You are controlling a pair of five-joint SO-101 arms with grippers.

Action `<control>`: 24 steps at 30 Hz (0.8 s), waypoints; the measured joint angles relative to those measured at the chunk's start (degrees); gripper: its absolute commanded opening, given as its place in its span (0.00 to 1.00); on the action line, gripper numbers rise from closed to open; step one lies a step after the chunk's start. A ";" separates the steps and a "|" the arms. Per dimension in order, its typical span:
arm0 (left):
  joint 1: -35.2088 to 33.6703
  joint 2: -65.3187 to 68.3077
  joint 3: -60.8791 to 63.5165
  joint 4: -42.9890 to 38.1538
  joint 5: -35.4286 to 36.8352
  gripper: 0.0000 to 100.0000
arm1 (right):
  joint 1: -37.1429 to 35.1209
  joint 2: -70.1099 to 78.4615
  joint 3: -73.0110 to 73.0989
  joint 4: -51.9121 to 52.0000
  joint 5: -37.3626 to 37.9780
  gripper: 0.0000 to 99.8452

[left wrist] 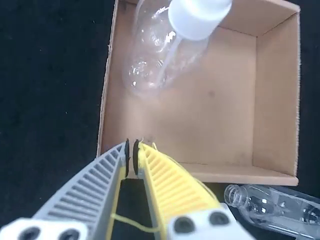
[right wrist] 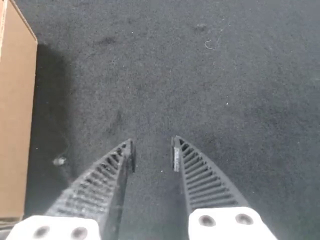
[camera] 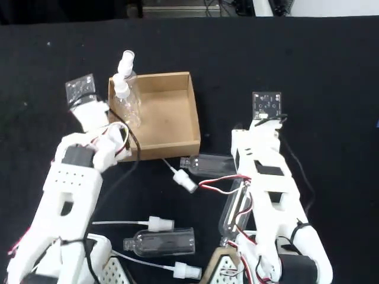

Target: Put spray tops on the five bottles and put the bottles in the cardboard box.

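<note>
**Left hand closed at the box's near wall; right hand apart over the surface**

The cardboard box [camera: 172,118] sits on the black surface [camera: 320,59] between the two arms. Two capped bottles [camera: 129,100], spray tops fitted, stand inside it against its left wall. The left hand [left wrist: 132,150], fingers pressed together with nothing between them, hangs over the box's near wall close to the left corner. The capped bottles lie beyond its tips, apart from them. The right hand [right wrist: 152,150], fingers apart and empty, points at the surface just right of the box. A first open bottle [camera: 212,165] lies in front of the box's near right corner, a loose spray top [camera: 185,180] just beside its neck. A second open bottle [camera: 161,242] lies nearer the arm bases, with a second spray top [camera: 160,223] beyond it and a third spray top [camera: 188,271] on its near side. A third open bottle [camera: 233,208] lies partly under the right arm.
</note>
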 measured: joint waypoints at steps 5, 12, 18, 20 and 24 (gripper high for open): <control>0.18 5.36 -1.32 -2.64 0.00 0.03 | 0.00 0.00 0.00 0.00 0.00 0.10; 0.18 6.68 -1.32 -9.41 0.09 0.03 | 0.00 0.00 0.00 0.00 0.00 0.10; 0.79 6.68 2.02 -16.44 0.35 0.03 | 0.00 0.00 0.00 0.00 0.00 0.10; 1.49 6.86 3.34 -18.29 0.35 0.03 | 0.00 0.00 0.00 0.00 0.00 0.10; 1.58 6.86 5.45 -23.12 0.35 0.03 | 0.00 0.00 0.00 0.00 0.00 0.10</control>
